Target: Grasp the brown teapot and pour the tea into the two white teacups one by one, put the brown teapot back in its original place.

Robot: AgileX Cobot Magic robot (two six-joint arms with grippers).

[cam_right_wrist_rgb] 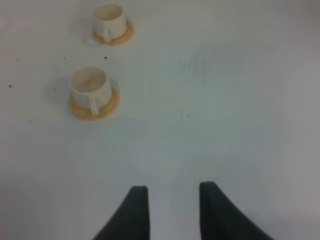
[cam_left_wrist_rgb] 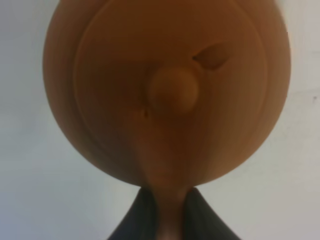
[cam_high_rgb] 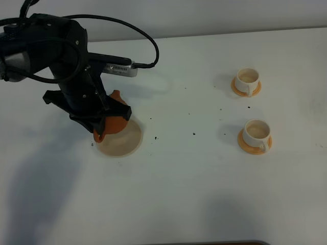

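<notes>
Brown teapot (cam_left_wrist_rgb: 165, 95) is pinched by its stubby handle in the left gripper (cam_left_wrist_rgb: 169, 215), whose fingers are closed tight on it. Its body runs straight out from the jaws, with the lid knob facing the wrist camera. The spout is hidden, so I cannot say exactly where it aims. The pot hangs over the coaster (cam_high_rgb: 127, 145) at its edge on the arm's side; whether it rests there or is raised I cannot tell. Both white teacups (cam_high_rgb: 255, 131) (cam_high_rgb: 248, 77) stand on orange saucers well apart from the coaster, off to the robot's right, so the carry probably has to run that way. The right gripper (cam_right_wrist_rgb: 172, 205) is parted and empty above the bare table (cam_right_wrist_rgb: 235, 110).
</notes>
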